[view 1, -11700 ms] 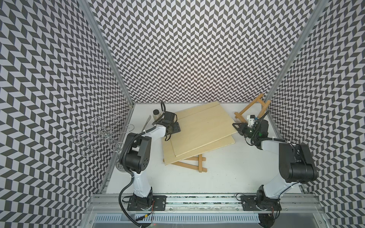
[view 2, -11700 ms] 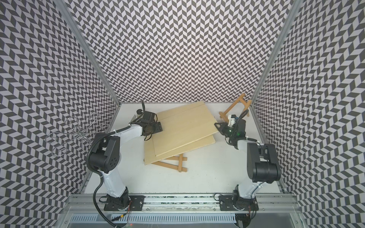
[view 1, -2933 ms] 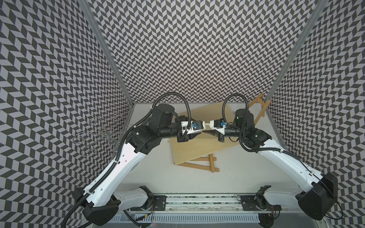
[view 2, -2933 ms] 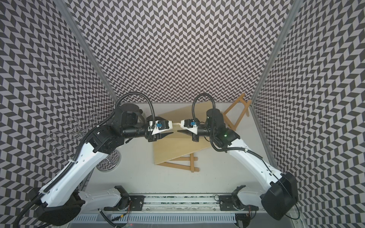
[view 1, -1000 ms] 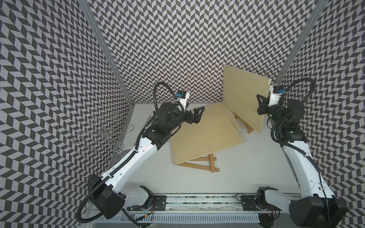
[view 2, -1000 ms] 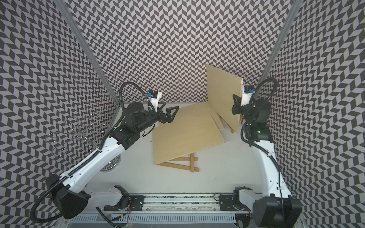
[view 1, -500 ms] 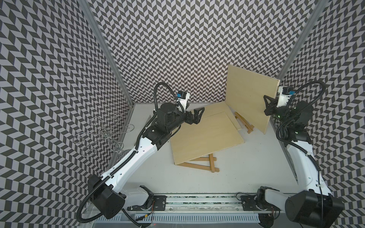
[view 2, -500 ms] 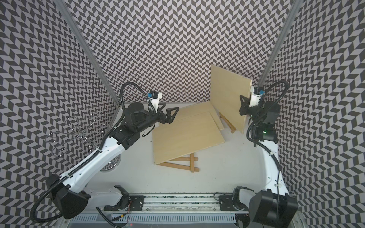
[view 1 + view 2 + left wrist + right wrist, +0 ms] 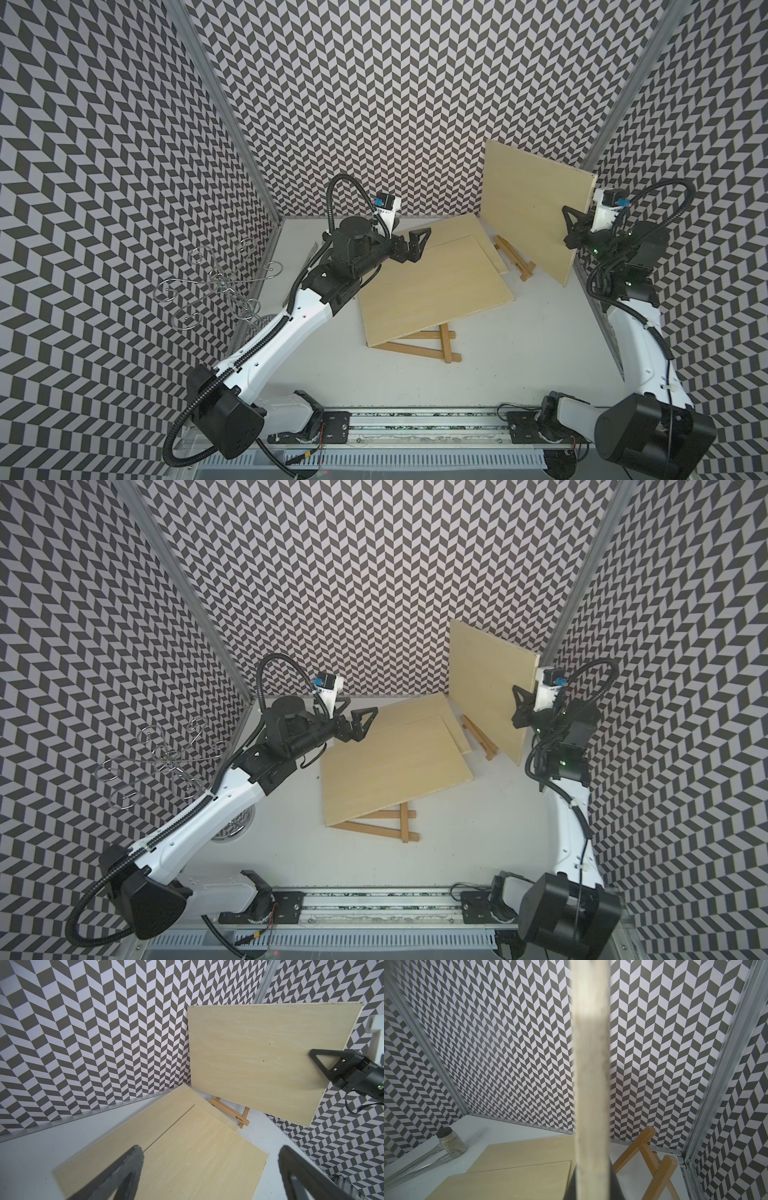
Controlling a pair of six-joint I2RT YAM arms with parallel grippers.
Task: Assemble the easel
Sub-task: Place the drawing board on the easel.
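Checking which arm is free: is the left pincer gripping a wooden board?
No: the left pincer stands open over the flat boards, with nothing in its grasp.

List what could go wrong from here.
1. The right gripper pinches the raised board at one edge only; the large panel could pivot or slip free.
2. Its lower corner hangs near the small easel and the side wall; lowering may knock either.
3. The flat boards lie over another easel frame; a push from the open left gripper could slide them.
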